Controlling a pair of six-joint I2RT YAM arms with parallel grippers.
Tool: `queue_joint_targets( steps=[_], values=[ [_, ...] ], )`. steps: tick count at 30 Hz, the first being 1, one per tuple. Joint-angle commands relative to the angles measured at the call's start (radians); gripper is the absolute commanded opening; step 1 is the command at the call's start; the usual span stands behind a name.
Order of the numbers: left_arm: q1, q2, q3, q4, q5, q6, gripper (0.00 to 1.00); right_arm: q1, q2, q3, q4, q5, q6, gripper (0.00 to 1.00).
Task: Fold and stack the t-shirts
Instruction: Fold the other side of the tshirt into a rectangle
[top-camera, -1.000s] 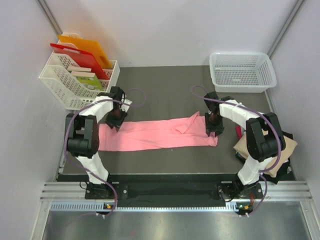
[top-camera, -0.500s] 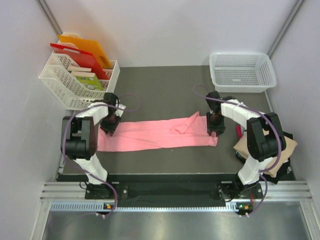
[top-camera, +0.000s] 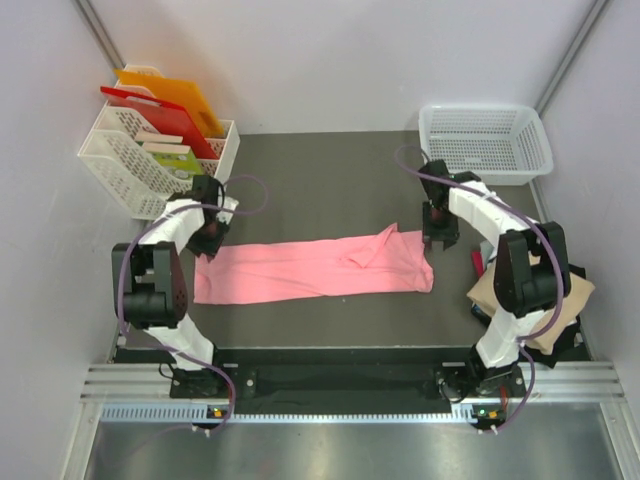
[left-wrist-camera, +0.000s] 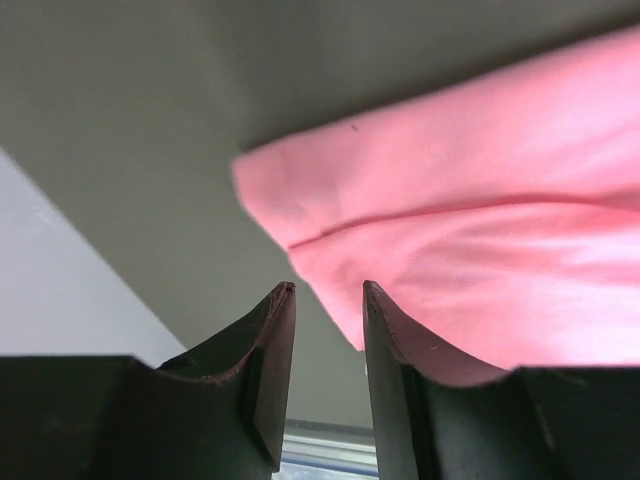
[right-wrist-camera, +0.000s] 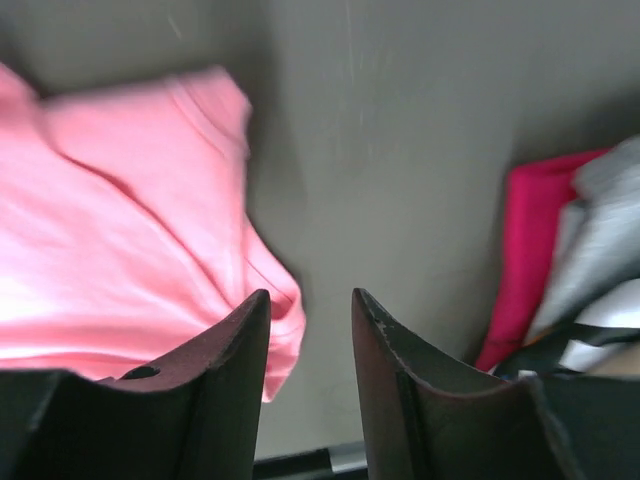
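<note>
A salmon-pink t-shirt (top-camera: 315, 266) lies flat as a long folded strip across the dark mat. Its left end shows in the left wrist view (left-wrist-camera: 480, 260) and its right end in the right wrist view (right-wrist-camera: 130, 230). My left gripper (top-camera: 208, 238) is open and empty, just off the strip's far left corner. My right gripper (top-camera: 438, 232) is open and empty, above the strip's far right corner. A stack of folded shirts, tan-beige (top-camera: 530, 295) on top with dark and red cloth (right-wrist-camera: 535, 250) under it, lies at the right.
A white mesh basket (top-camera: 485, 145) stands at the back right. A white rack (top-camera: 130, 165) with orange and red boards and books stands at the back left. Grey walls close in both sides.
Both grippers have let go of the pink shirt's ends and moved back and outward. The shirt now lies flat, and its right end has settled.
</note>
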Motion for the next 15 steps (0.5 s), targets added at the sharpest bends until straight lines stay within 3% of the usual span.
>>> queue_joint_targets(
  steps=[1, 6, 15],
  values=[
    [-0.049, -0.074, 0.111, -0.077, 0.039, -0.046, 0.39, 0.054, -0.022, 0.188, -0.061, 0.1, -0.008, 0.4],
    [-0.106, -0.069, 0.122, -0.114, 0.085, -0.079, 0.4, 0.181, 0.037, 0.334, -0.103, -0.072, 0.002, 0.42],
    [-0.117, -0.066, -0.01, -0.045, 0.085, -0.097, 0.38, 0.318, 0.176, 0.354, -0.054, -0.273, 0.052, 0.42]
  ],
)
